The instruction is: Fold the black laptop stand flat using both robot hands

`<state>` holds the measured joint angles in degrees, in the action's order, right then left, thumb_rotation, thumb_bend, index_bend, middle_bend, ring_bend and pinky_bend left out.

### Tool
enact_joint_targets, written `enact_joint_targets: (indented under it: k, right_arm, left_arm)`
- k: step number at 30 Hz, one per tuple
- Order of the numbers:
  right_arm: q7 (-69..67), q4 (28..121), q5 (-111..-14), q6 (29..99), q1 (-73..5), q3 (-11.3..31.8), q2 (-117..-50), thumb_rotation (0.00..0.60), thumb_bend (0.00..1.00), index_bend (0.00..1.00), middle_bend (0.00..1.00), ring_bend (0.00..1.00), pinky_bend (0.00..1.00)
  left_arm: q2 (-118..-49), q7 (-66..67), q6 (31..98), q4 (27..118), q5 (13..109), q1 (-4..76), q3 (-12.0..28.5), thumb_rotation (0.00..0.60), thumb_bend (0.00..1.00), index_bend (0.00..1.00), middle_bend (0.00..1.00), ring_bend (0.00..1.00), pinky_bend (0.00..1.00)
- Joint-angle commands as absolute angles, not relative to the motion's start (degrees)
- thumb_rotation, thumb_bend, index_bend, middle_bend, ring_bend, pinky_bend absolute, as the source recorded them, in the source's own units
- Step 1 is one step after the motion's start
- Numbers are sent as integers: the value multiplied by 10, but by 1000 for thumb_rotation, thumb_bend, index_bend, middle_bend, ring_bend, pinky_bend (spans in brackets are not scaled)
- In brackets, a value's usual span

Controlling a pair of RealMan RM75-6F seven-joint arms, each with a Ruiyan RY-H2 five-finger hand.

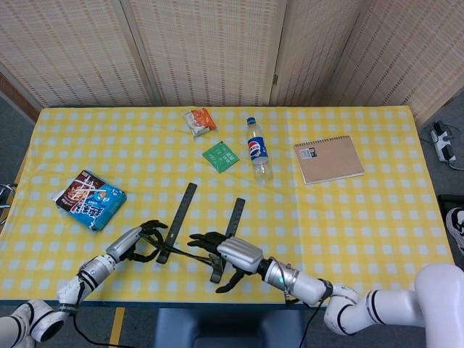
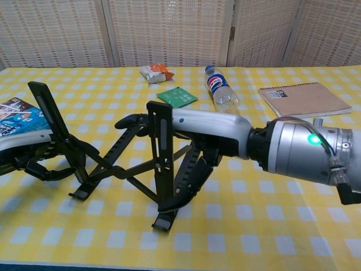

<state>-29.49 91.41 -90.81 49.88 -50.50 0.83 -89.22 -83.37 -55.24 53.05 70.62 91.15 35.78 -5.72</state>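
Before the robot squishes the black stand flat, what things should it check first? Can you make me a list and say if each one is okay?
1. Left hand holds the left upright of the stand: ok, its fingers wrap the bar near the base.
2. Right hand holds the right upright: ok, its fingers are around the bar.
3. Both stand feet sit on the table: ok.
4. Stand already flat: not ok, both uprights stick up and the cross bars are spread.
5. Nothing close enough to get bumped: ok, the snack bag and the bottle lie apart from it.
6. Fingers clear of the hinge: ok, no fingers are on the pivot where the bars cross.
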Motion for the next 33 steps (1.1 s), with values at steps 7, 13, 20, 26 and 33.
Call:
enact_joint_targets:
  k: [7, 13, 20, 26, 33]
  right_arm:
    - [-457, 917, -916, 496, -500, -9, -891, 589, 67, 0, 0, 0, 0]
    - [-648, 895, -948, 512, -504, -30, -892, 588, 67, 0, 0, 0, 0]
    - [-835, 835, -992, 542, -512, -64, -908, 584, 67, 0, 0, 0, 0]
    - [-958, 785, -1012, 580, -510, -90, -931, 587, 67, 0, 0, 0, 0]
    - [-1055, 747, -1020, 613, -502, -114, -954, 582, 66, 0, 0, 0, 0]
  left_arm:
    - [-825, -558, 530, 717, 917, 362, -64, 600, 499, 200, 173, 0, 0]
    - [-821, -556, 530, 723, 915, 361, -66, 600, 499, 137, 152, 0, 0]
    - [-818, -555, 527, 728, 913, 362, -67, 600, 499, 133, 147, 0, 0]
    - [-816, -557, 525, 729, 912, 362, -69, 600, 499, 133, 146, 0, 0]
    - [-817, -557, 524, 729, 912, 363, -69, 600, 499, 133, 146, 0, 0]
